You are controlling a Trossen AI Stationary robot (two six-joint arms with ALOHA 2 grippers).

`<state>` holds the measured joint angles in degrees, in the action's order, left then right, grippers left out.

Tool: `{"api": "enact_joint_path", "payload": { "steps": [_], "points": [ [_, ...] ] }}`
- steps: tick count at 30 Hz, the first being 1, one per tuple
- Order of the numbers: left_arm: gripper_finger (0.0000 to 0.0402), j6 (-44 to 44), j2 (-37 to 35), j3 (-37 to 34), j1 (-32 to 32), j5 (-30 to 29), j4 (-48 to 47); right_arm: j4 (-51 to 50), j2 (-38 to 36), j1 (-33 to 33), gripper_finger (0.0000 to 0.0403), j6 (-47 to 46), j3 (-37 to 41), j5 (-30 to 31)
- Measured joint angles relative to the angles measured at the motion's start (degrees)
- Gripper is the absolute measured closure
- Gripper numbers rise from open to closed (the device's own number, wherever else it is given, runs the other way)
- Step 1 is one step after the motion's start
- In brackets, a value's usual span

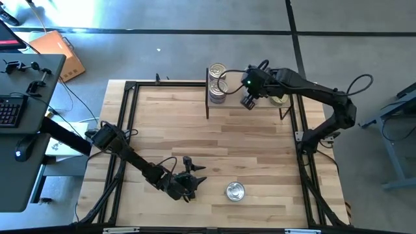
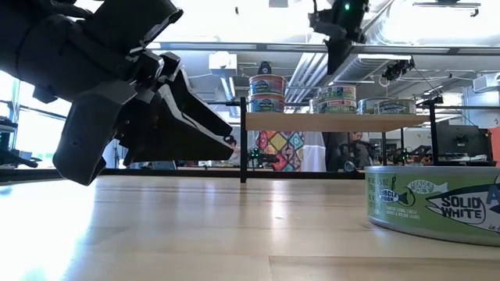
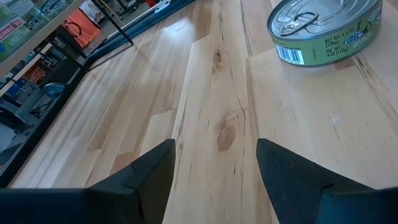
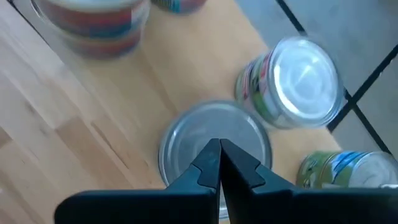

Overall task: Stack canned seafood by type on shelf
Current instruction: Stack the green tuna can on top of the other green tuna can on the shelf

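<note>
Black fingers of the right gripper (image 4: 219, 163) are pressed together with nothing between them, hanging above a silver-lidded tin (image 4: 214, 140) on the shelf (image 1: 250, 104). Just beside that tin stands a stack with a shiny lid (image 4: 298, 78), and a green-labelled tin (image 4: 348, 168) lies near it. A separate stack of blue-labelled tins (image 1: 218, 82) occupies the shelf's other end.

The left gripper (image 1: 195, 179) hovers low over the tabletop (image 1: 247, 149) near the front edge, its fingers spread wide and empty. One green "solid white" can (image 1: 234, 191) rests on the tabletop just beside it, well apart from the shelf.

Judged status: most cans are already shelved in groups; the loose can appears to be the last item remaining, and it probably belongs with the green-labelled group.
</note>
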<state>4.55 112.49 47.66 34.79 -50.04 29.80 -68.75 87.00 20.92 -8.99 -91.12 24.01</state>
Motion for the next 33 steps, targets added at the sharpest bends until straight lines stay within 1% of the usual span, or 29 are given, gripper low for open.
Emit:
{"api": "enact_joint_path", "payload": {
  "steps": [4, 7, 11, 15, 18, 21, 24, 26, 28, 30, 33],
  "points": [
    [0.0184, 0.0, 0.0, 0.0, 0.0, 0.0, 0.0, 0.8, 0.0, -1.4, 0.0403, 0.4, -2.5, 0.6],
    [0.0184, 0.0, 0.0, 0.0, 0.0, 0.0, 0.0, 4.3, -0.2, -5.5, 0.0403, -0.2, -2.0, 3.2],
    [0.0184, -0.1, 0.0, 0.0, 0.0, 0.0, 0.0, 11.1, -0.3, -14.2, 0.0403, 2.3, 1.9, 4.7],
    [0.0184, -1.5, 0.0, 0.0, 0.0, 0.0, 0.0, 15.8, -0.3, -23.5, 0.0403, 1.2, 7.5, 4.3],
    [0.0184, -2.0, 0.0, 0.0, 0.0, 0.9, 0.0, 18.6, -0.3, -31.3, 0.0403, -2.7, 12.9, 3.7],
    [0.0184, -2.0, 0.0, 0.0, -0.7, 2.0, 0.5, 23.4, -0.3, -39.1, 0.0403, -10.0, 19.4, 2.3],
    [0.0184, -3.3, 0.0, 0.0, -1.6, 4.5, 1.0, 33.5, -0.3, -46.1, 0.0403, -16.6, 27.3, -1.8],
    [0.0184, -4.4, 0.0, 0.0, -2.3, 6.9, 1.9, 44.3, -0.3, -50.4, 0.0403, -19.7, 33.0, -5.4],
    [0.0184, -4.4, 0.0, 0.0, -2.6, 9.2, 2.9, 57.0, 0.0, -54.1, 0.0403, -20.7, 38.7, -9.0],
    [0.0184, -3.4, 0.0, 0.0, -2.8, 10.8, 4.1, 68.4, 1.2, -57.5, 0.0403, -20.6, 43.6, -10.4],
    [0.0184, -1.3, 0.0, 0.0, -3.2, 12.0, 5.6, 78.2, 4.4, -60.4, 0.0403, -20.8, 47.9, -9.9]
  ]
}}
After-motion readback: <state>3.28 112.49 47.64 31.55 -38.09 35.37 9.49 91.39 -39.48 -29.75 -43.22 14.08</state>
